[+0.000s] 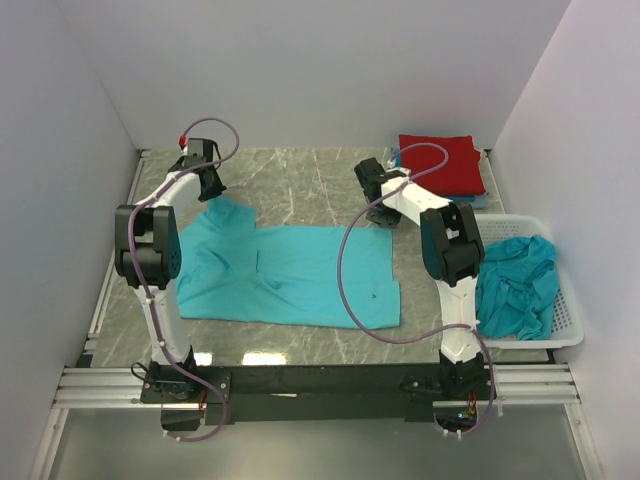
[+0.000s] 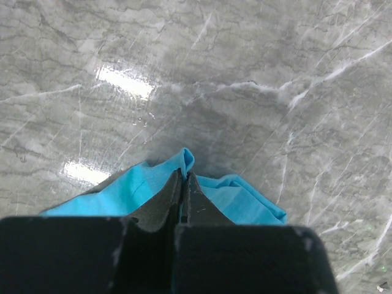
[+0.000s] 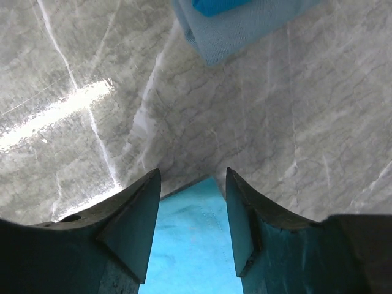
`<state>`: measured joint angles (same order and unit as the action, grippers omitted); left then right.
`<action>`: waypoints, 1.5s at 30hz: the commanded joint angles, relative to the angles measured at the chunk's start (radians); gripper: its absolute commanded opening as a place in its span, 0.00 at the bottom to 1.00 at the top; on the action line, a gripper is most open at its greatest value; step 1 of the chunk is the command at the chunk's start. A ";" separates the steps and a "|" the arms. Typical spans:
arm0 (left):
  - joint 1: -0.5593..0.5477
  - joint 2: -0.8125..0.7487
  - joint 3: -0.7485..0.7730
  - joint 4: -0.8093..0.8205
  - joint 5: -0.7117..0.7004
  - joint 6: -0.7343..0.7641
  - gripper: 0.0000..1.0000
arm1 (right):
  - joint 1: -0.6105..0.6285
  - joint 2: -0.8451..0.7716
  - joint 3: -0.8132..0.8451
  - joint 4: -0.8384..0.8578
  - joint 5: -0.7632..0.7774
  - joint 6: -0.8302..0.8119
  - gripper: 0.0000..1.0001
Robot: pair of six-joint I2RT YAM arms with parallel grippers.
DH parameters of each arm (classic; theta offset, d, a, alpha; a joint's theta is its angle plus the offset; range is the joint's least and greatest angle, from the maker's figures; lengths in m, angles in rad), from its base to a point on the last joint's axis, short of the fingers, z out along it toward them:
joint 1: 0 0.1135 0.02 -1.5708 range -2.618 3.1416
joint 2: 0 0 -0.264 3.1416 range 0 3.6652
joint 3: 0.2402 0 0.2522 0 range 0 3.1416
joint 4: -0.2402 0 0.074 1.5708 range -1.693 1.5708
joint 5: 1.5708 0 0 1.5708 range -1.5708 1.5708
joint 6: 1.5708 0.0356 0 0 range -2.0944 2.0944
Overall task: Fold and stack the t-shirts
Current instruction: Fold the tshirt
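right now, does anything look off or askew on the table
Nothing spilled or damaged. The spread turquoise t-shirt lies uneven: its far left corner is bunched in the shut left pincer, so that side is wrinkled. More turquoise shirts sit crumpled in the white basket.

The grey marble surface (image 1: pixel 300 180) carries a turquoise t-shirt (image 1: pixel 300 275) spread flat across its middle, a folded blue t-shirt (image 1: pixel 468 190) under a red t-shirt (image 1: pixel 438 155) in its far right corner, and a white lattice basket (image 1: pixel 565 310) at its right edge.

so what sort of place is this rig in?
Probably a lab test cell: plain white panel walls enclose a grey marble-pattern tabletop, two black-and-white robot arms bolt to an aluminium rail, and a turquoise cotton t-shirt lies spread out.
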<state>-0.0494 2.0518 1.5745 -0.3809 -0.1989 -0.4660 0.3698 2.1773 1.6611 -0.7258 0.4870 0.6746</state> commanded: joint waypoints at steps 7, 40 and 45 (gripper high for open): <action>-0.001 -0.071 -0.008 0.028 -0.005 -0.020 0.00 | 0.009 -0.030 -0.047 -0.038 -0.001 0.049 0.48; -0.001 -0.232 -0.155 0.109 0.047 -0.056 0.00 | 0.047 -0.194 -0.135 0.043 0.048 0.008 0.00; -0.001 -0.298 -0.237 0.138 0.055 -0.080 0.00 | 0.078 -0.234 -0.169 0.037 0.084 -0.015 0.00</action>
<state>-0.0494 1.8263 1.3731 -0.2939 -0.1654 -0.5205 0.4252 2.0159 1.5055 -0.7158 0.5091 0.6765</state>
